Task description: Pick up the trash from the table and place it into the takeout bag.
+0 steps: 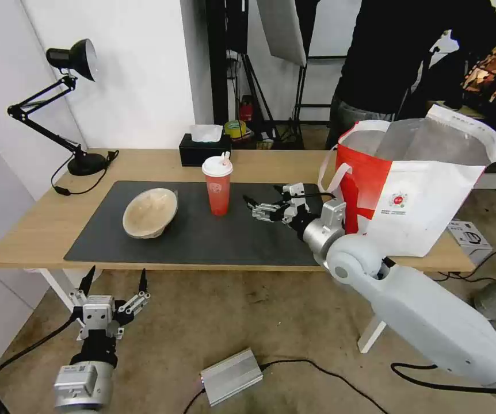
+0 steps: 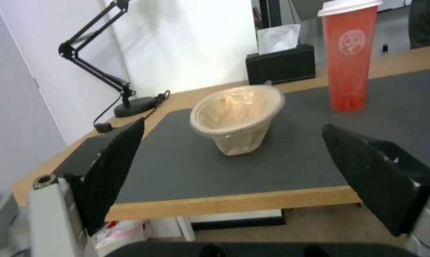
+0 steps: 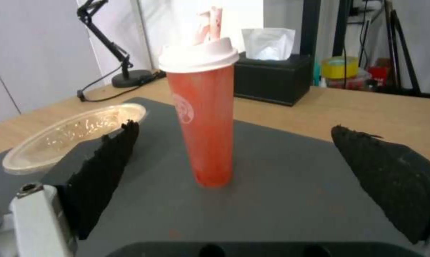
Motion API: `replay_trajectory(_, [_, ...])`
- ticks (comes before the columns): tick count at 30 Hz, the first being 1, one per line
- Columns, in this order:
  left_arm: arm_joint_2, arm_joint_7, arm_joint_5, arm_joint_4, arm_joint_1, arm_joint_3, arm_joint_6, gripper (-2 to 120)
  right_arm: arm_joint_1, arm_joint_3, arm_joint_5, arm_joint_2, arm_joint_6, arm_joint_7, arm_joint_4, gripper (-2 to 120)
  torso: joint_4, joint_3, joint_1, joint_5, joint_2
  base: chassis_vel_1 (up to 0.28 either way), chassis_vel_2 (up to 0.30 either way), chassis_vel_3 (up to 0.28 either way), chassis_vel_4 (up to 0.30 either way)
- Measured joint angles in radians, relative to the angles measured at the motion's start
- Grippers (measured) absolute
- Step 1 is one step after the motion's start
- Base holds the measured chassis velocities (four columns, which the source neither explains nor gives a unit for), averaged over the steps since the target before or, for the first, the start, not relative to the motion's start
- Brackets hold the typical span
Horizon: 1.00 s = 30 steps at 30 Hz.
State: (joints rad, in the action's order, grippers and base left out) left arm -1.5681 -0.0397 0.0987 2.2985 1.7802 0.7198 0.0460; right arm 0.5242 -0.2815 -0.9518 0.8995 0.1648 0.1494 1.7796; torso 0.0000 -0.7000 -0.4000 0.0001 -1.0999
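On the table (image 1: 35, 227), a dark grey mat (image 1: 213, 238) carries a tan paper-pulp bowl (image 1: 150, 213), its opening facing up, and an upright red drink cup (image 1: 218, 187) with a white lid and straw. My right gripper (image 1: 262, 200) hovers open over the mat just right of the cup (image 3: 206, 117); in the right wrist view, the right gripper (image 3: 235, 127) faces it. My left gripper (image 1: 117, 270) stands open before the table's front edge, pointing forward toward the bowl (image 2: 236, 117). The takeout bag (image 1: 420, 195) stands open on the table's right end.
A black desk lamp (image 1: 72, 60) stands at the table's back left and a black tissue box (image 1: 203, 149) behind the cup. A silver box (image 1: 231, 376) and cables lie on the floor. A small white box (image 1: 469, 236) sits beyond the bag.
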Motion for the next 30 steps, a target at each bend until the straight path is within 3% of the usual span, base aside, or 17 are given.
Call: replay_trajectory(30, [0.002,0.001,-0.005,-0.011,-0.005,0.008,0.0,100,-0.087,-0.074,0.019,0.11,-0.043,-0.04,-0.206,100,0.0,0.0,0.0,-0.0001,0.0,0.0,0.0,0.0,0.0])
